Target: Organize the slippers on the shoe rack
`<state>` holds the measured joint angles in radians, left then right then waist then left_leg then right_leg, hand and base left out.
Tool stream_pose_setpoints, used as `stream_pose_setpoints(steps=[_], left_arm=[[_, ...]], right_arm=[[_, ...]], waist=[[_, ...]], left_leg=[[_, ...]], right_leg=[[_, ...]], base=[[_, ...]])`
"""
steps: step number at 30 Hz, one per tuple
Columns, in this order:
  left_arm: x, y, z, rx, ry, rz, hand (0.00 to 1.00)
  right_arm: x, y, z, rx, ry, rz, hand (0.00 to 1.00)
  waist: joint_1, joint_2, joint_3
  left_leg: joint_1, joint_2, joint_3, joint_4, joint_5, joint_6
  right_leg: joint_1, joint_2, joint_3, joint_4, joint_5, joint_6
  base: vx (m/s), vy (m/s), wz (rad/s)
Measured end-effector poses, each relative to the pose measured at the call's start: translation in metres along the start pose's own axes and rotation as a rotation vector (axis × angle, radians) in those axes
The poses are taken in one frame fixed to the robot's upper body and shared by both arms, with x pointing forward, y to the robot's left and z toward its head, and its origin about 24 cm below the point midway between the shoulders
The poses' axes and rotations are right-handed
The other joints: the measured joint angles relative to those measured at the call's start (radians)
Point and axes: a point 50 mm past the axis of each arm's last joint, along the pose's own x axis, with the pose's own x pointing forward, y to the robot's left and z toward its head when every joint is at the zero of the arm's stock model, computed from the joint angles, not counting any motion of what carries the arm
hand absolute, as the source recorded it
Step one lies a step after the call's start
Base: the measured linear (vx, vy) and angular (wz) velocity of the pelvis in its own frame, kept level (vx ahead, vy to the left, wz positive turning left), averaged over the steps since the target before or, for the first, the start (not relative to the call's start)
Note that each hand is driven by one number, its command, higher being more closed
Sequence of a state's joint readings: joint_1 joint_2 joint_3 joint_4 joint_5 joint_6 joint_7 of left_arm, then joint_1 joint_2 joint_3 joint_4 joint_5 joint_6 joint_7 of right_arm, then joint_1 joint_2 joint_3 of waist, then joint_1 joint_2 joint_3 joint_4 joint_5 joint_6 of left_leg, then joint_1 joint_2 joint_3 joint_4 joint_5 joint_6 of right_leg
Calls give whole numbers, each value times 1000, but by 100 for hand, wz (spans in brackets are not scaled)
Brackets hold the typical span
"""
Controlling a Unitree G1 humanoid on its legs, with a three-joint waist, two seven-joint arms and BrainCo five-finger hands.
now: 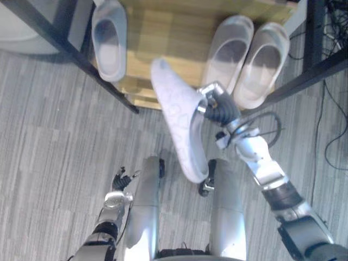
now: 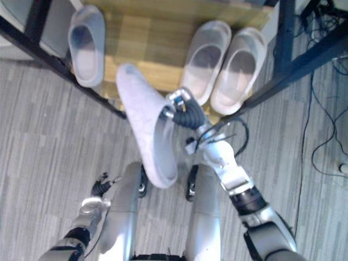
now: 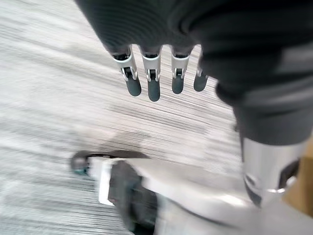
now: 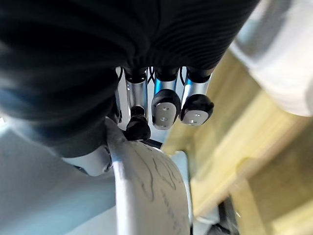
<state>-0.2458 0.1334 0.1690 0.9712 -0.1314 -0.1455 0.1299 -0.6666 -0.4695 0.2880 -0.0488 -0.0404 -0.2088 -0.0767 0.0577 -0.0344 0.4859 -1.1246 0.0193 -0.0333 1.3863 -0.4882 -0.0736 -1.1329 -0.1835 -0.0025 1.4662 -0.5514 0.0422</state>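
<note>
Slipper [image 1: 182,128] hangs at centre above the floor [image 1: 54,136], its rim pinched in the curled right hand [image 1: 213,103]. On the rack [image 1: 163,32], a second slipper [image 1: 109,41] lies at 11 o'clock and a pale pair [image 1: 228,51] at 1. Left hand [image 1: 122,179], at 7 o'clock, has straight fingers and is empty.

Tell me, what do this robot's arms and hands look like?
The right arm and left arm are silver-grey segments with dark joints. The right hand and left hand wear dark ribbed covers, with silver fingers ending in dark rounded tips.
</note>
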Motion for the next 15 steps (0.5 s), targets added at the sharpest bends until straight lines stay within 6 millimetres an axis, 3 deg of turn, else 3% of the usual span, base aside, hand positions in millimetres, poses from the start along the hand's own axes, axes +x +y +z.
stream_pose_setpoints(steps=[8, 12, 15], left_arm=[[-3, 0, -1, -97, -5, 13, 0], [-3, -3, -1, -136, -5, 13, 0], [-4, -2, 0, -153, -8, 14, 0]], right_arm=[[47, -39, 7, -144, -18, -177, 100], [63, -60, 1, -198, 44, -270, 100], [77, -66, -3, -212, 82, -301, 100]], waist=[[25, 1, -5], [39, 3, -8], [46, 4, -10]], left_leg=[[-79, 29, -3, 27, 3, -5], [-115, 42, -4, 42, 4, -7], [-137, 53, -4, 54, 5, -9]], right_leg=[[-66, -1, -28, 35, -17, -15], [-94, -1, -41, 51, -19, -32], [-109, -1, -49, 62, -23, -39]], base=[[7, -54, 8], [24, -44, 7], [16, -38, 5]])
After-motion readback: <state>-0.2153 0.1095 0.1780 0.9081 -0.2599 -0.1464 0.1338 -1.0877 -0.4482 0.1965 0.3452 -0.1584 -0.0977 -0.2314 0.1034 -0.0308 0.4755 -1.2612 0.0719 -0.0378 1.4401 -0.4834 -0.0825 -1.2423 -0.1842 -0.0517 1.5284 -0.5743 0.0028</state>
